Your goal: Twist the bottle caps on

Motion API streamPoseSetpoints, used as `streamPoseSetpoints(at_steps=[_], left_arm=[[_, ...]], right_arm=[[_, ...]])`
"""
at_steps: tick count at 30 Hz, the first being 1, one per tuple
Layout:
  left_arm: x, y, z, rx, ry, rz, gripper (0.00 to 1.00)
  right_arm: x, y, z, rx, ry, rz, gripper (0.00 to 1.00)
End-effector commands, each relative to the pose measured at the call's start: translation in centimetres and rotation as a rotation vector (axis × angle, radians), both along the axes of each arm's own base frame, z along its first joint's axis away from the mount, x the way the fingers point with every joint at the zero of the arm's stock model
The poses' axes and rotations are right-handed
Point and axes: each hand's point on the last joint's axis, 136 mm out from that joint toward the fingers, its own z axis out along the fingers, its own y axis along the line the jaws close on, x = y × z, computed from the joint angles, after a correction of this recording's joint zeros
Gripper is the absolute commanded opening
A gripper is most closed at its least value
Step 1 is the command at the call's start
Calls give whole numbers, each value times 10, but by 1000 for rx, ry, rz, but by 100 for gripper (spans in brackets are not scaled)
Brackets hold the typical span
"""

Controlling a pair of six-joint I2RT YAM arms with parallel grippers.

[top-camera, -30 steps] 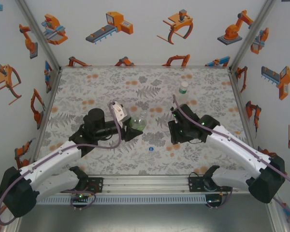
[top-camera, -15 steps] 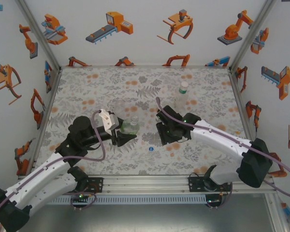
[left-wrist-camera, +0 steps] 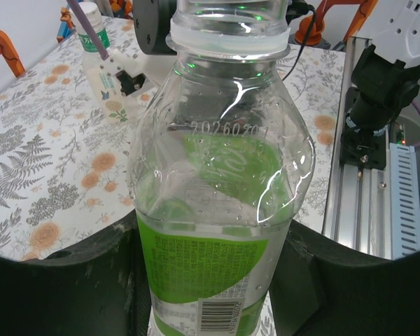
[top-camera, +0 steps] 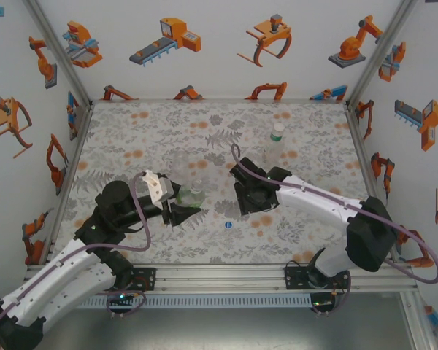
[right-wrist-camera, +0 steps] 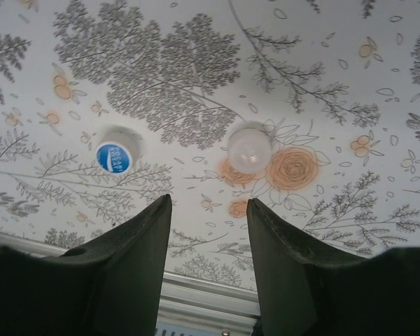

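One cap (right-wrist-camera: 114, 155) lies beside another cap (right-wrist-camera: 249, 149) on the mat (right-wrist-camera: 161, 84), before the right claw (right-wrist-camera: 208, 201).

Flowered worktop (top-camera: 131, 138) between cartoon-papered walls (top-camera: 219, 73)
From where I stand, its covering is printed with grey ferns and pale orange blossoms, and the white walls on three sides carry orange-and-blue drawings (top-camera: 166, 40) of robot arms and conveyors. Metal posts (top-camera: 58, 49) run up the back corners. A silver slotted rail (top-camera: 219, 278) lies along the near edge.
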Motion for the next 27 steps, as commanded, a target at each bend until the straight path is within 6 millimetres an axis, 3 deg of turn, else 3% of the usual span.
streamPoseSetpoints(at_steps=[1,12,27], left_arm=[[-1,1,0,-3,-5,1,0],[4,-4,-3,-1,22,1,0],[11,-11,-5,3,49,0,0]], right_arm=[[3,-15,-16,-21,19,-51,47],[1,-25,-48,-29,81,-76,48],[6,-27,-72,-42,107,-84,47]])
